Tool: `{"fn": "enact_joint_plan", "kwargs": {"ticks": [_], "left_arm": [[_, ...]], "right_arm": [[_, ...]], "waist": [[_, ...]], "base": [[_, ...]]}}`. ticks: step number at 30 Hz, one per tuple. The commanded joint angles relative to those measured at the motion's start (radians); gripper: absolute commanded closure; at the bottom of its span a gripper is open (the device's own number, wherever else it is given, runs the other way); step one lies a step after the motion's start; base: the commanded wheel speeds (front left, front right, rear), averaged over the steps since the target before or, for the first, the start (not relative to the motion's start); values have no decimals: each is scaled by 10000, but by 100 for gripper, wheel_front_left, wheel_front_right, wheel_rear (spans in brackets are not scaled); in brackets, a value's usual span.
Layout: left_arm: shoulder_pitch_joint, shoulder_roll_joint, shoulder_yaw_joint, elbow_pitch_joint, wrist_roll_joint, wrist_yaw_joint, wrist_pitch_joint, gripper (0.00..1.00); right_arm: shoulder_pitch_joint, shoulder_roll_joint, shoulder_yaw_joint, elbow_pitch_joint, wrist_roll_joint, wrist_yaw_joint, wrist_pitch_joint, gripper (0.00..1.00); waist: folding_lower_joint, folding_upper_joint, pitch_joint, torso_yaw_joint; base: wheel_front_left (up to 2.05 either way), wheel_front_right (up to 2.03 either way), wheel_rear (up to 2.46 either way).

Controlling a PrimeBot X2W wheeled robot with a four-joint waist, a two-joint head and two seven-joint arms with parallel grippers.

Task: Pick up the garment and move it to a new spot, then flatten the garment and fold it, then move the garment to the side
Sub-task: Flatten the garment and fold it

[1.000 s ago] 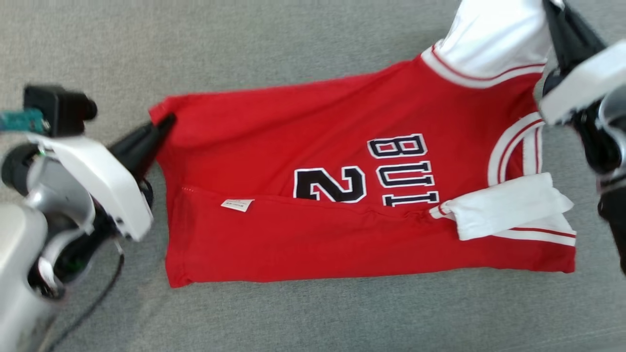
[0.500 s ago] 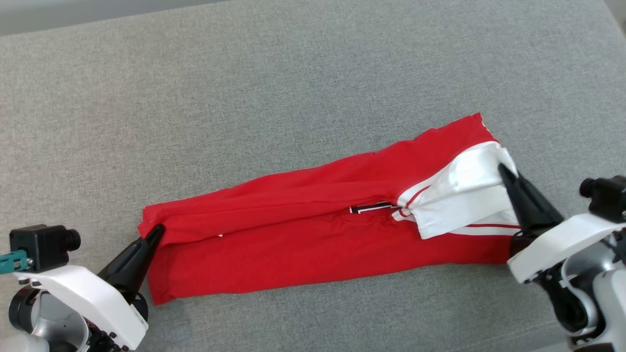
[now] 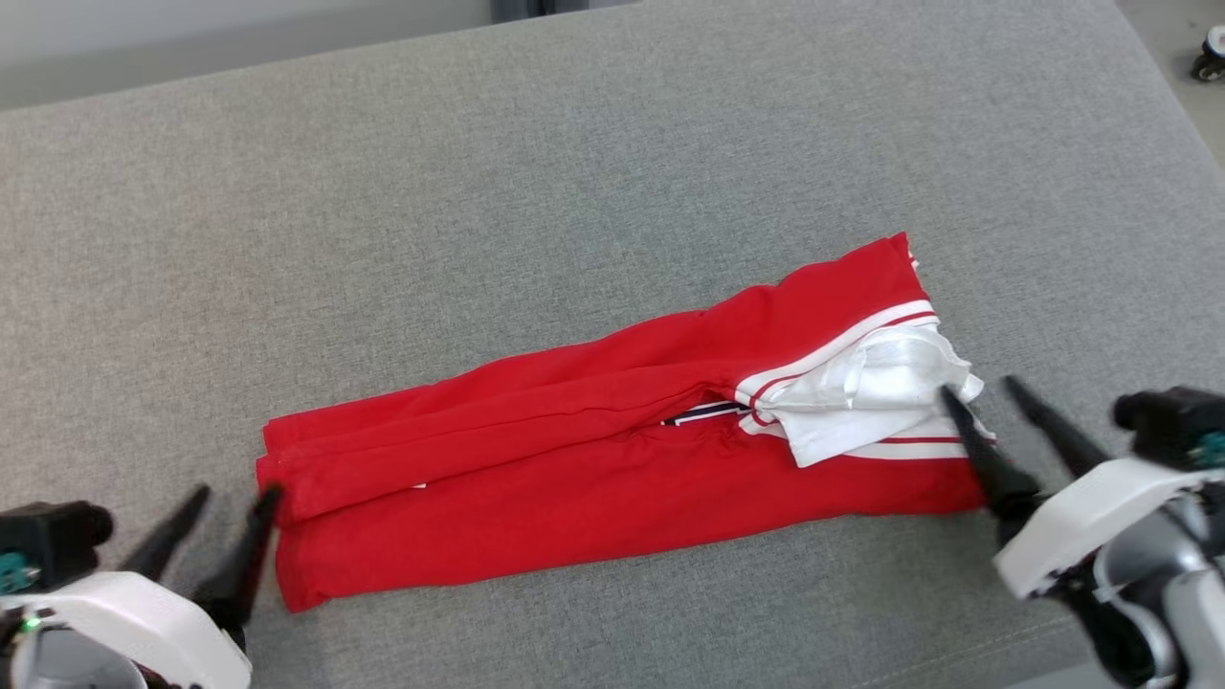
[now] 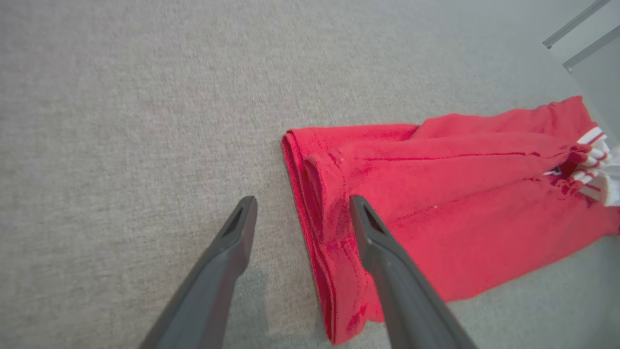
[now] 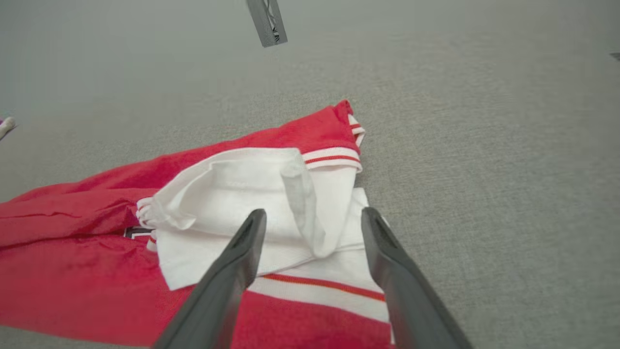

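Garment [image 3: 574, 478] released: left hand [image 3: 236, 493] and right hand [image 3: 978, 388] have opened.

free: grey surface [image 3: 574, 191] all round | obstacle: folded garment [image 3: 593, 478]

A grey fabric surface [image 3: 574, 191] (woven), caster wheel [image 3: 1212, 55] past its corner.

Left gripper [image 3: 236, 495] and right gripper [image 3: 978, 389] low, one at each side, jaws wide apart
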State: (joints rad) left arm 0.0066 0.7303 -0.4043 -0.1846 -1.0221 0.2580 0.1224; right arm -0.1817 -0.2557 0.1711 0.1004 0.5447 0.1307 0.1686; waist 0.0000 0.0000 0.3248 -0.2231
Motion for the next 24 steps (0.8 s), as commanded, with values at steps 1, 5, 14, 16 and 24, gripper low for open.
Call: {"fn": "enact_joint_plan", "kwargs": {"ticks": [1,5,14,16,24], "left_arm": [[46,-110,222,-10,223,157,-501,0],[242,-473,539,12,1189,642,-2208,0],[-529,-1610,36,570,2979,746,-3747,0],[-613,-1975,17,840,3231,666,-3821,0],[-360,-3418,939,1747,4414,-236,-3879,0]], "right_arm": [[-63,-119,-259,-123,-75,1,89,0],[-402,-68,-1020,-129,-423,3,560,0],[-1625,363,-1684,1862,-1123,4,1875,0],[-1820,368,-1730,2387,-1421,3,2018,0],[-1578,560,-664,3268,-566,40,2905,0]], "waist": [[0,0,-43,-11],[0,0,-106,177],[0,0,215,1080],[0,0,301,1274],[0,0,267,1715]], "base": [[0,0,0],[0,0,0],[0,0,0],[0,0,0],[0,0,0]]}}
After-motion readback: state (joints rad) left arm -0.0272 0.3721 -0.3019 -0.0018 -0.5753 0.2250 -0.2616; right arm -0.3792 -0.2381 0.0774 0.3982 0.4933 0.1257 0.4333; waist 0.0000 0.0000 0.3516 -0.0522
